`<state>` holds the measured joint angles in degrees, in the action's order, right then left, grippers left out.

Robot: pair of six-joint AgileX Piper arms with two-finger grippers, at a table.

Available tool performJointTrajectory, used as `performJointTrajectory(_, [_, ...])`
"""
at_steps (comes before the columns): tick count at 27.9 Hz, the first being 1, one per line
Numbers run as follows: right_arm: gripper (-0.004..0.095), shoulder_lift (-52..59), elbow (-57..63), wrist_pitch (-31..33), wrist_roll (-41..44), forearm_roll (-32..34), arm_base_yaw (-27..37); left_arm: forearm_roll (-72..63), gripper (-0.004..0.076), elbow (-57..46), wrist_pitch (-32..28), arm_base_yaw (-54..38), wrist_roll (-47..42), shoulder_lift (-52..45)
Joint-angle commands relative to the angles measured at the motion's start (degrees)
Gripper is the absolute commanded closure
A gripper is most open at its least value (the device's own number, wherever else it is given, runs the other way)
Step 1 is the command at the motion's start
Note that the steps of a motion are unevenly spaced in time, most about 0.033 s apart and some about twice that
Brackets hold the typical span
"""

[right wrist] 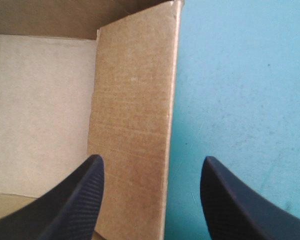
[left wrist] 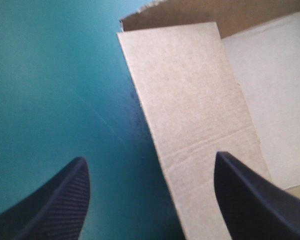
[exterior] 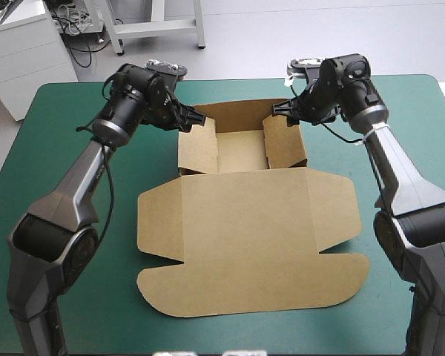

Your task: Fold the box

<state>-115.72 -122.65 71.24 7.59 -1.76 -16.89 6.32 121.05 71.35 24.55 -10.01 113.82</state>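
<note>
The brown box (exterior: pixel 241 152) stands as an open tray at the far middle of the table, walls raised, with its lid (exterior: pixel 245 245) lying flat toward the near edge. My left gripper (exterior: pixel 195 119) is open at the far end of the left wall (left wrist: pixel 190 110). In the left wrist view the gripper (left wrist: pixel 150 157) straddles that wall, one finger over the cover, the other inside the tray. My right gripper (exterior: pixel 282 110) is open at the far end of the right wall (right wrist: pixel 132 100). In the right wrist view the gripper (right wrist: pixel 152 158) straddles it the same way.
The teal-green cover (exterior: pixel 74 185) lies bare to the left and right of the box. The lid's rounded flaps (exterior: pixel 341 222) spread wide to both sides. The tray's far wall (exterior: pixel 241 111) stands between the two grippers.
</note>
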Motion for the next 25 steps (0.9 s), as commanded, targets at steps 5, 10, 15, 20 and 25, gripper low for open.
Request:
performJointTrajectory(5, [0.0372, 13.4, -1.7, 0.3, -2.8, 0.1, 0.2, 3.0, 0.023, -3.9, 3.0, 1.8, 0.8, -16.1])
performJointTrajectory(10, [0.0372, 18.0, -1.7, 0.3, -4.6, 0.4, 0.2, 6.6, 0.0237, -17.6, 0.2, 5.7, -1.0, -28.0])
performJointTrajectory(15, [0.0325, 19.1, -1.6, 0.3, -5.4, 0.6, 0.2, 6.6, 0.0237, -31.2, -4.2, 10.4, -2.0, -41.5])
performJointTrajectory(20, [0.0231, 18.2, 0.5, 0.3, -5.4, 2.1, 0.2, 5.7, 0.0237, -40.5, -3.0, 12.2, -2.0, -52.1])
performJointTrajectory(25, [0.0232, 14.5, 3.4, 0.3, -4.7, 1.8, 0.2, 4.7, 0.0237, -47.9, -1.8, 12.2, -0.3, -62.8])
